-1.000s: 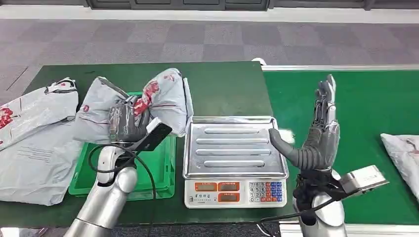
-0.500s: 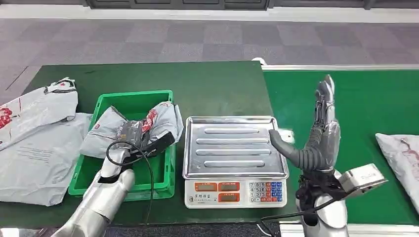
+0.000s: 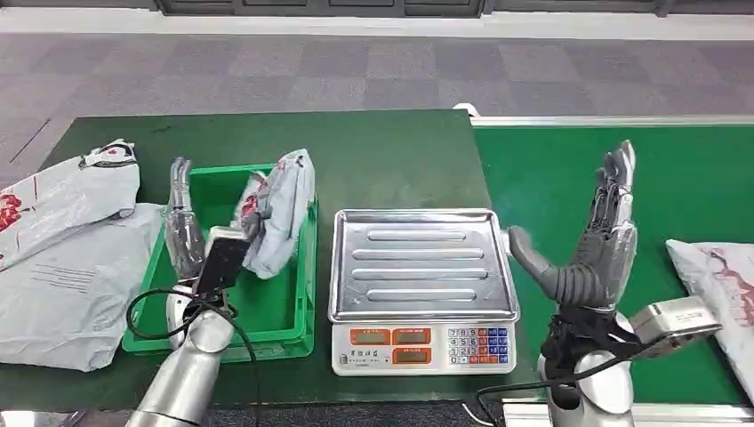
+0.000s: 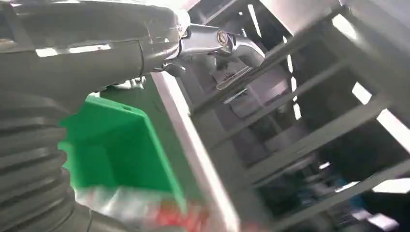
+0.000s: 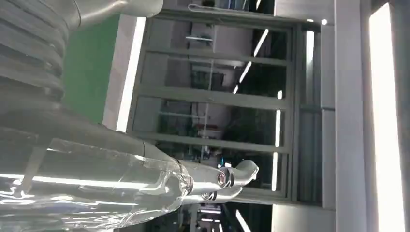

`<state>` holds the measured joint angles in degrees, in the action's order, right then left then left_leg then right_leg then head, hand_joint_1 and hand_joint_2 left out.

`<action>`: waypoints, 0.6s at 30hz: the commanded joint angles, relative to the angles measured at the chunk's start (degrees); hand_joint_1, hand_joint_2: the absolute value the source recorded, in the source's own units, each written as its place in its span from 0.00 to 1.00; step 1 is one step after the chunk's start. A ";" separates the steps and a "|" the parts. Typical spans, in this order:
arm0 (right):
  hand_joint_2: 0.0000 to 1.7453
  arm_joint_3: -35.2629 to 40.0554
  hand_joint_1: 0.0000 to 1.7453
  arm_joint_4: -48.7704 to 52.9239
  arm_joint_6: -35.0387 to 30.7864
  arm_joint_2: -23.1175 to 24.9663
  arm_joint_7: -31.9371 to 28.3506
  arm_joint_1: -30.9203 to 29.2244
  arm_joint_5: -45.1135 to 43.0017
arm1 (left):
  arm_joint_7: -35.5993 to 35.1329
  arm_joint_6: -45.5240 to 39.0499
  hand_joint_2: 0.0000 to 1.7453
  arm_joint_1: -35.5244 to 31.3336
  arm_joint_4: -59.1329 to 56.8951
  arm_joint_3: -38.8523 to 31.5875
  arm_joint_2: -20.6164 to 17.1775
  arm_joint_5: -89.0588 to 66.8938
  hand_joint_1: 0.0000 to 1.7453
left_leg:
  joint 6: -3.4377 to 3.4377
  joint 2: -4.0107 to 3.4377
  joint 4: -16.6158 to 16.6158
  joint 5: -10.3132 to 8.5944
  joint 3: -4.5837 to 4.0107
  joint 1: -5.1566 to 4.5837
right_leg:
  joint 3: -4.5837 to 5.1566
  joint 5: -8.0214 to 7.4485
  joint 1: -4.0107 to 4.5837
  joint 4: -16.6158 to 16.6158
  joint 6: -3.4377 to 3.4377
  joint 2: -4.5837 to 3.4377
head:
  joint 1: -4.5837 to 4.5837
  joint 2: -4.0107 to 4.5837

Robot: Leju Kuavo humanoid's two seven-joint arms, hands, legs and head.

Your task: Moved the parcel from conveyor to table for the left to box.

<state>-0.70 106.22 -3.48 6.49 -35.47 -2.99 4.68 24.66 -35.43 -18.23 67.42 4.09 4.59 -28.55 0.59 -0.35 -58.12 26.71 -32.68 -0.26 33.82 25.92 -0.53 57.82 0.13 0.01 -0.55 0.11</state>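
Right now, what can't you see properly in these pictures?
- Scale numbers: too small in the head view.
- Parcel in the green box: its underside is hidden by the box wall; blurred in the left wrist view.
- Parcel on the conveyor: cut off by the right edge of the head view.

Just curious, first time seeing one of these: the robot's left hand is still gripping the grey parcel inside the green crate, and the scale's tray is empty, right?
Not quite. In the head view the left hand is open and holds nothing; the grey parcel lies in the green crate beside it. The scale tray is indeed empty.
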 commanded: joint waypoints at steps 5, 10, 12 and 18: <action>1.00 -2.86 0.00 -1.03 -1.82 -1.66 -0.50 1.52 -0.82 | 4.97 -2.24 1.00 5.62 8.89 -0.13 2.22 6.03 0.00 | 0.02 0.11 0.12 -0.02 0.06 0.04 | -0.11 -0.02 0.03 -0.17 -0.02 0.09 | -0.02 0.00; 1.00 -2.89 0.00 -1.45 -1.96 -2.00 -0.37 1.81 -0.77 | 3.83 -4.36 1.00 3.93 4.81 0.92 1.17 4.54 0.00 | 0.02 0.12 0.05 -0.01 0.03 0.03 | -0.06 0.00 0.03 -0.09 -0.01 0.10 | 0.00 0.00; 1.00 -2.68 0.00 -1.65 -1.97 -1.84 -0.35 1.57 -0.76 | 3.99 -4.56 1.00 3.72 4.30 0.95 1.14 4.54 0.00 | 0.02 0.07 0.07 -0.02 0.03 0.00 | -0.04 -0.01 0.00 -0.08 -0.01 0.06 | -0.02 0.00; 1.00 -2.34 0.00 -2.29 -1.91 -1.87 0.29 0.50 -0.35 | 9.01 -4.56 1.00 2.93 3.56 -2.88 3.81 4.04 0.00 | 0.02 0.07 0.05 -0.02 0.01 0.03 | -0.02 -0.02 0.03 -0.10 -0.02 0.05 | -0.02 0.00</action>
<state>-1.68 106.25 -5.53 5.51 -36.06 -0.77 4.09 29.17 -39.74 -13.09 75.23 4.11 5.95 -24.12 0.59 -0.37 -58.12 26.71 -32.69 -0.26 33.86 25.91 -0.52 57.82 0.14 -0.01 -0.57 0.11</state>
